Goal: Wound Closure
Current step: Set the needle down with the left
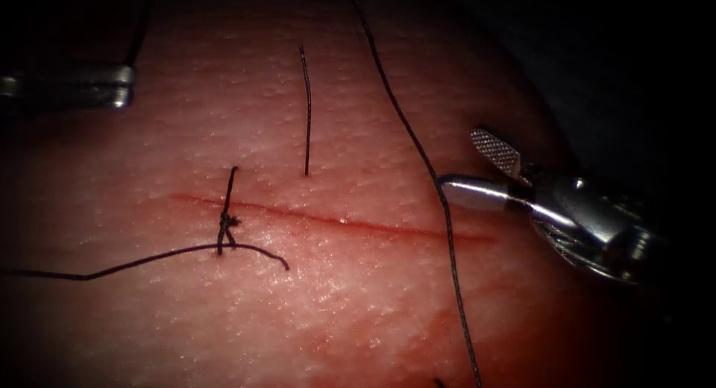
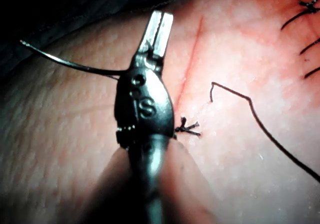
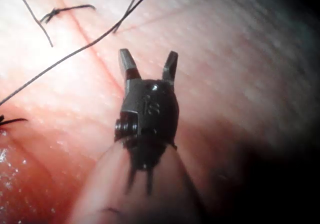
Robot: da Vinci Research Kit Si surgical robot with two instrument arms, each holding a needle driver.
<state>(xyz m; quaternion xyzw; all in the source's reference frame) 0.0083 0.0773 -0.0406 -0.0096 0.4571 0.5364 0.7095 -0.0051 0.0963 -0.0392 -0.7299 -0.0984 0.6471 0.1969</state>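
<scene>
Your cut (image 1: 335,220) runs left to right across the tissue (image 1: 358,313), with one knotted stitch (image 1: 226,224) over its left part. A thread (image 1: 418,153) crosses the cut near its right end, running from the tissue's far edge to its near edge. Your right tool (image 1: 477,168) sits just right of that thread, jaws apart and holding nothing; it's the nearer arm. Your left tool (image 2: 156,31), jaws closed, grips the needle (image 2: 70,64) by one end near the tissue's far-left corner, clear of the tissue.
</scene>
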